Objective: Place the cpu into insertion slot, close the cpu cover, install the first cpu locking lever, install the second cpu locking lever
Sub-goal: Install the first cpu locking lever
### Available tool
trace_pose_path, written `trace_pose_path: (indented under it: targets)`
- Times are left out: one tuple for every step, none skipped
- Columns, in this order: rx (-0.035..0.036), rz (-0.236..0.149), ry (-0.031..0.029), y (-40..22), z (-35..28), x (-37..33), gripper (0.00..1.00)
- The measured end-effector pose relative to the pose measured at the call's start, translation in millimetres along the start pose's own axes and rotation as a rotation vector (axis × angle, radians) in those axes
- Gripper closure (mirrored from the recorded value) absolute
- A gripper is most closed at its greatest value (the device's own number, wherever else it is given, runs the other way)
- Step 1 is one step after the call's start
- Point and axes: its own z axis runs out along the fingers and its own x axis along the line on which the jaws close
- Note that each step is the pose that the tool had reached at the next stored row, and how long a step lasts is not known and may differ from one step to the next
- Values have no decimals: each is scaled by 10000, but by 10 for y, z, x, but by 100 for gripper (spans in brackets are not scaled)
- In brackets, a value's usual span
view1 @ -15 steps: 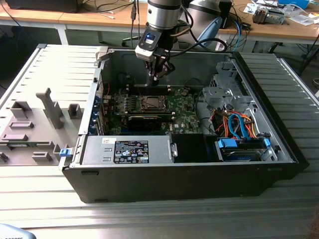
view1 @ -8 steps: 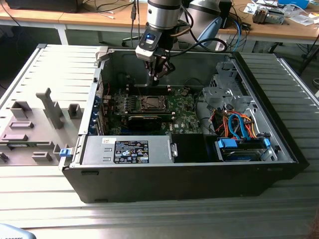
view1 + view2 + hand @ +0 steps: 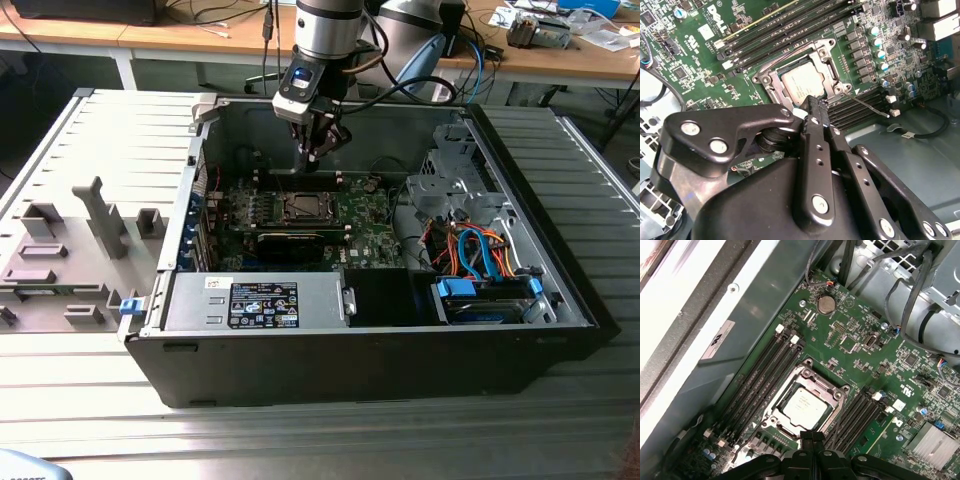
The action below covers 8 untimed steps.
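Observation:
The cpu [image 3: 801,83] [image 3: 805,403] lies flat in the insertion slot [image 3: 300,207] on the green board, its silvery top showing through the window of the cpu cover [image 3: 829,70] [image 3: 791,386], which lies down around it. A thin metal locking lever [image 3: 869,105] juts from one corner of the socket over the black memory slots. My gripper [image 3: 314,152] [image 3: 815,106] [image 3: 811,438] hangs a little above the board at the socket's edge, its fingers pressed together with nothing between them. It touches neither the lever nor the cover.
The board sits deep in an open computer case [image 3: 560,300]. Cables and a drive cage [image 3: 455,190] crowd the exterior view's right, and a power supply [image 3: 260,300] sits at the front. Long black memory slots [image 3: 762,375] flank the socket. A heatsink [image 3: 932,445] stands nearby.

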Motion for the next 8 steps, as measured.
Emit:
trace_pose_path:
  targets:
    - [0, -11, -1, 0, 0, 0, 89]
    - [0, -19, -1, 0, 0, 0, 89]
    - [0, -31, -2, 0, 0, 0, 89]
    - [-1, -39, -3, 0, 0, 0, 89]
    - [-1, -51, -4, 0, 0, 0, 89]
    - [-1, -60, -4, 0, 0, 0, 89]
    - [-1, -68, -5, 0, 0, 0, 89]
    - [-1, -81, -6, 0, 0, 0, 89]
